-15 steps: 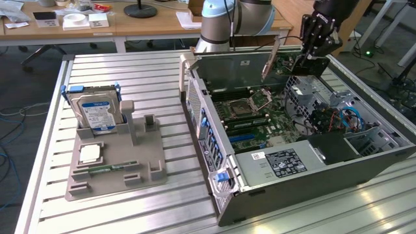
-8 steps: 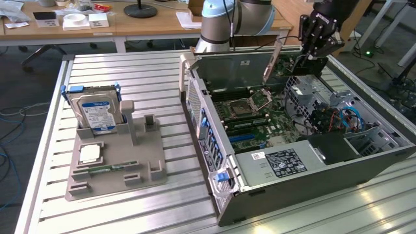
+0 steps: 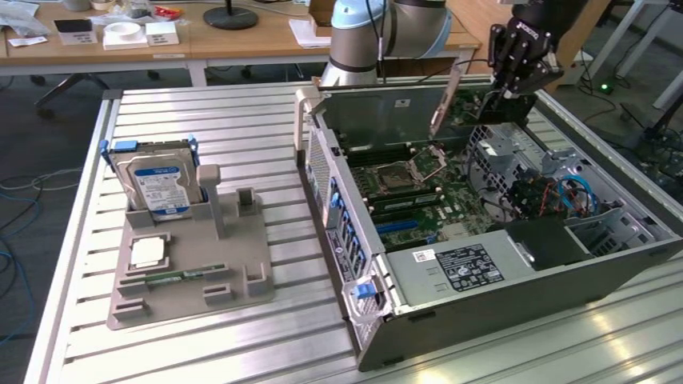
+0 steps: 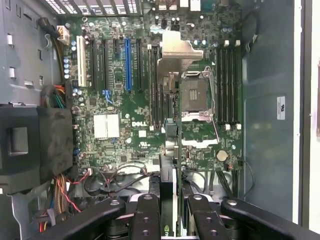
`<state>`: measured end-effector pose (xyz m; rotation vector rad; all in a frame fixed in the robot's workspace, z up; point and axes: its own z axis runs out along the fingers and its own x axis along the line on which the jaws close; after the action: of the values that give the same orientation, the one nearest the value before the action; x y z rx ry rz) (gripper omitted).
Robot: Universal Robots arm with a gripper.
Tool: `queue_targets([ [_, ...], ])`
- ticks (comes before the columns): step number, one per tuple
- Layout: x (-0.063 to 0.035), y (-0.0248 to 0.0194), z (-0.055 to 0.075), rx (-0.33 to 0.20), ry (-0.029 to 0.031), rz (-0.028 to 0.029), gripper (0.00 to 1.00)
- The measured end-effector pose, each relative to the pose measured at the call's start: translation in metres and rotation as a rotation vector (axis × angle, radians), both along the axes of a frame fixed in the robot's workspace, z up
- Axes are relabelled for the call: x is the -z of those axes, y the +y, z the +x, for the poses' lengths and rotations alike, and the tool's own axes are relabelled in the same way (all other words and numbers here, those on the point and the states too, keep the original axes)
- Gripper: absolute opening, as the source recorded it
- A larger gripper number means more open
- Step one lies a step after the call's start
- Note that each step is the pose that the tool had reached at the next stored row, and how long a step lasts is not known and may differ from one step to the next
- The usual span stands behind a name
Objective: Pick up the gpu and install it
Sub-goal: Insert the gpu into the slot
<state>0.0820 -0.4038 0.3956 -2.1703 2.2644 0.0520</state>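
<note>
The gripper (image 3: 500, 108) hangs over the far right part of the open case (image 3: 513, 280), as seen in the exterior view, and it is clenched on the gpu (image 4: 169, 187). In the wrist view the gpu is seen from its thin edge, standing between the two black fingers (image 4: 145, 220) and reaching out from them toward the motherboard (image 4: 115, 150). It is above the board and not seated in any slot; its free end is over the zone between the long slots and the CPU socket (image 4: 196, 95). Whether it touches the board there, I cannot tell. The blue slot (image 4: 128, 65) and the white slot (image 4: 81, 67) are both free. The case lies on its side on the ribbed metal counter (image 3: 213, 120), with the open face up, so that the board is seen from above. The socket's metal cover (image 3: 433, 160) stands open. The arm (image 3: 369, 32) comes down from behind the far wall of the case. On the exterior view's left, well apart from the case, a grey holder (image 3: 240, 276) rests on the counter. A hard drive (image 3: 155, 188) with a blue label stands upright in its far end, a square chip (image 3: 147, 252) lies flat nearer, and a RAM stick (image 3: 176, 277) lies in a groove just beside the chip, on the near side.
</note>
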Motion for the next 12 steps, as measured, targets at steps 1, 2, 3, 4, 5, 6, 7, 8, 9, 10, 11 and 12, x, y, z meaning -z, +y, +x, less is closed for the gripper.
queue_targets([
  [1, 0.0, -0.0002, -0.001, -0.001, 0.0, -0.0001, 0.26],
  [2, 0.0, -0.0005, -0.0021, -0.002, -0.0001, 0.0, 0.26],
  [3, 0.0, -0.0011, -0.0031, -0.004, -0.0003, -0.0001, 0.26],
  [4, 0.0, -0.002, -0.0039, -0.005, -0.0005, 0.0, 0.26],
  [5, 0.0, -0.0033, -0.0044, -0.007, -0.0007, -0.0001, 0.26],
  [6, 0.0001, -0.0048, -0.0049, -0.009, -0.0008, 0.0, 0.26],
  [7, 0.0001, -0.0062, -0.0054, -0.011, -0.0008, 0.0, 0.26],
  [8, 0.0004, -0.0075, -0.0059, -0.014, -0.0009, 0.0001, 0.26],
  [9, 0.0011, -0.0084, -0.0067, -0.018, -0.0012, 0.0007, 0.26],
  [10, 0.0019, -0.0089, -0.0073, -0.022, -0.0012, 0.0014, 0.26],
  [11, 0.0029, -0.0094, -0.008, -0.027, -0.0011, 0.0018, 0.26],
  [12, 0.004, -0.0098, -0.0088, -0.033, -0.0011, 0.002, 0.26],
])
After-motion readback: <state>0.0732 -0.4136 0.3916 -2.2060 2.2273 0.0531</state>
